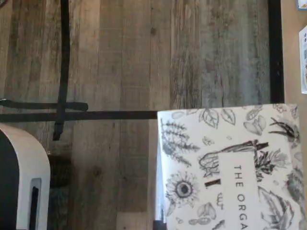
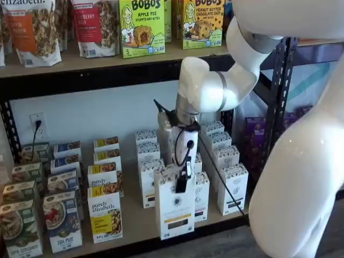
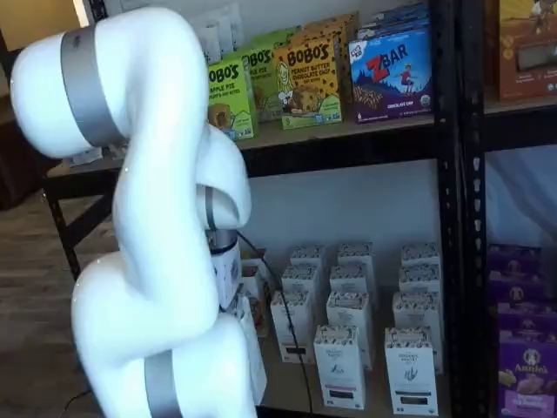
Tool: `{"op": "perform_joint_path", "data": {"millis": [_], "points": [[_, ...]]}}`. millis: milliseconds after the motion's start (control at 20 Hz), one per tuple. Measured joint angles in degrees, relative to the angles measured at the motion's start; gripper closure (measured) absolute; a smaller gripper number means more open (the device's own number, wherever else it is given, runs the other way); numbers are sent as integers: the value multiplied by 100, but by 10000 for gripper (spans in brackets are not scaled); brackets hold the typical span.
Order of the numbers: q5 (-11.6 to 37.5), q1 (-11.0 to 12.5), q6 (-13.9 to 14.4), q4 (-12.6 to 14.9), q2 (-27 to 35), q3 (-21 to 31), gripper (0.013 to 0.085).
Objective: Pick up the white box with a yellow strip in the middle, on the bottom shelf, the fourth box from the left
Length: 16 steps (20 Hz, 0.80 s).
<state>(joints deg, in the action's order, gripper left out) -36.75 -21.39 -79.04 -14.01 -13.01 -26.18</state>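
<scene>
Gripper (image 2: 181,183) clamped on top of white box (image 2: 174,207), grip from above so carton clears neighbours. Box held upright at front edge of bottom shelf (image 2: 141,228), forward of its row. Long axis vertical, printed front faces outward, dark label low.

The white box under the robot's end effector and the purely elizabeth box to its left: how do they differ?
The white box is taller and mostly plain, with a speckled top band; the purely elizabeth box is shorter, with a yellow panel and granola photo. The white box has the end effector at its top; the other stands free. Only the purely elizabeth box stands on the bottom shelf.
</scene>
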Motion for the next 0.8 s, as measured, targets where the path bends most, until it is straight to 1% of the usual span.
{"op": "perform_joint_path", "data": {"millis": [250,650,800], "points": [[-268,180,-77,69,-338,36,450],[-828,535,-229,206,-974,48,450],[-1098,712,-295,298,-1258,26,450]]}}
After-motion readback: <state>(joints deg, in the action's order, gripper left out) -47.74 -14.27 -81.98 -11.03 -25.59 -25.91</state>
